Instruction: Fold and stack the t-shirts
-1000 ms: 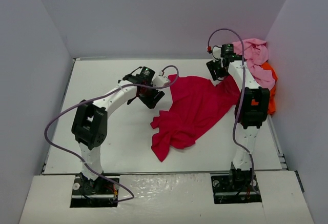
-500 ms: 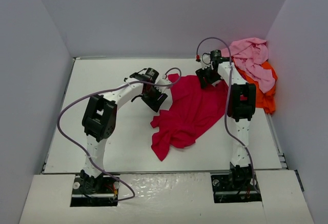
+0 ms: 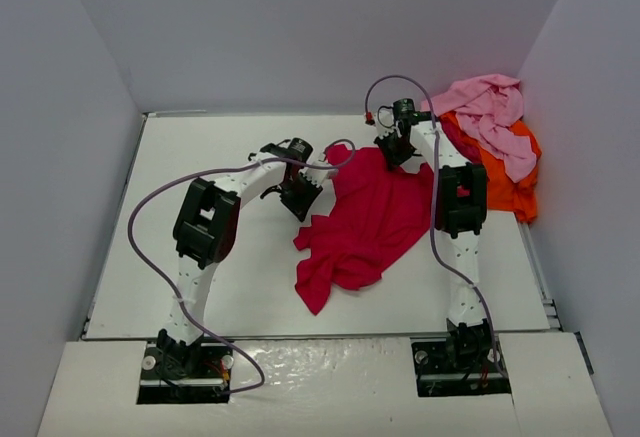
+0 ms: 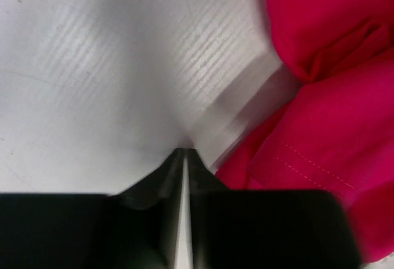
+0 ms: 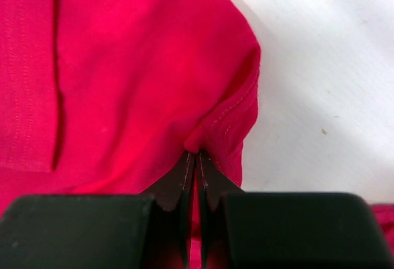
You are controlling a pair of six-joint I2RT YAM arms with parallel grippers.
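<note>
A crumpled crimson-red t-shirt point(image 3: 375, 217) lies mid-table. My right gripper point(image 3: 392, 147) is at its far edge, shut on a small pinch of the hemmed cloth point(image 5: 212, 127); in the right wrist view the gripper point(image 5: 197, 153) has red fabric between its tips. My left gripper point(image 3: 300, 193) sits low at the shirt's left edge. In the left wrist view its tips point(image 4: 185, 152) are shut over bare white table, with the red shirt point(image 4: 320, 140) just to their right and no cloth seen between them.
A pile of t-shirts fills the far right corner: light pink point(image 3: 492, 107) on top, orange point(image 3: 508, 182) beneath, a dark magenta strip point(image 3: 452, 135) at its left. The white table point(image 3: 200, 157) is walled on three sides. Purple cables loop off both arms.
The right gripper moved left from the pile to the red shirt's far edge and shut on it. The left gripper came down at the shirt's left edge and shut.
</note>
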